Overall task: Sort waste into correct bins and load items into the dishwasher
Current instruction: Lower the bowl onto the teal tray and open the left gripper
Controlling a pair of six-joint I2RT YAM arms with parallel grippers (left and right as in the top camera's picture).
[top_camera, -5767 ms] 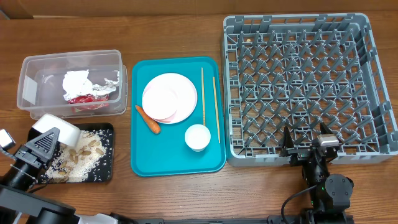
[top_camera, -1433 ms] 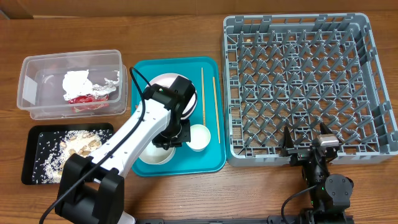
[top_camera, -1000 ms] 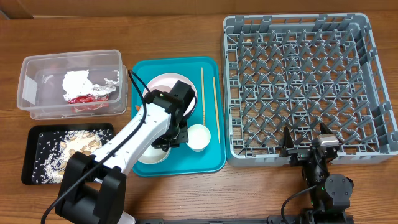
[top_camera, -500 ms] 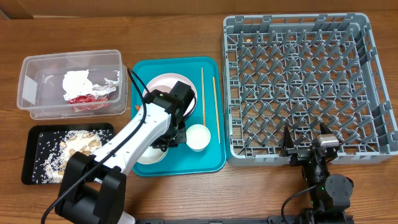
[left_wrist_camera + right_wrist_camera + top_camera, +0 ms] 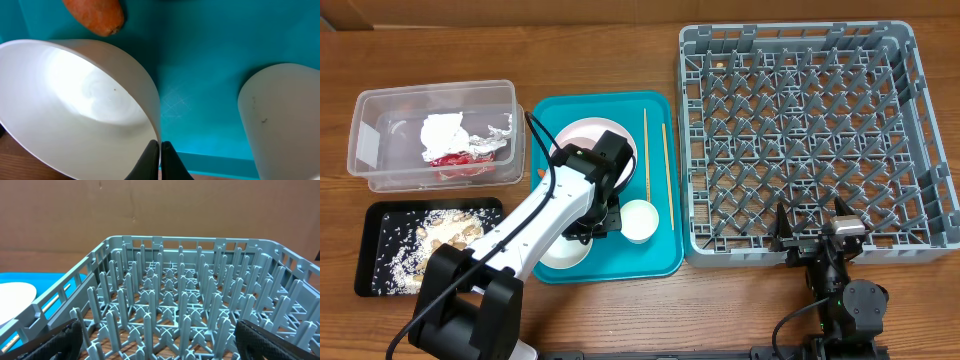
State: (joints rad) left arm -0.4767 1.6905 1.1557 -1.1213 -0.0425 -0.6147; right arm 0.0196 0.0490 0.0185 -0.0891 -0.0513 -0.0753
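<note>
The smooth white bowl point(image 5: 85, 105) sits at the near-left corner of the teal tray point(image 5: 200, 60), with the carrot point(image 5: 95, 15) just beyond it and the cup point(image 5: 280, 115) to its right. The left gripper point(image 5: 160, 150) is pinched closed on the bowl's thin rim. The right gripper point(image 5: 810, 215) hangs wide open and empty at the near edge of the grey pegged rack point(image 5: 800, 130).

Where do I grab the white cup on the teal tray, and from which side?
I'd pinch the white cup at its rim from above, one finger inside: it stands mouth up. Take its front side, over bare tray; bowl and left gripper crowd beside it.
</note>
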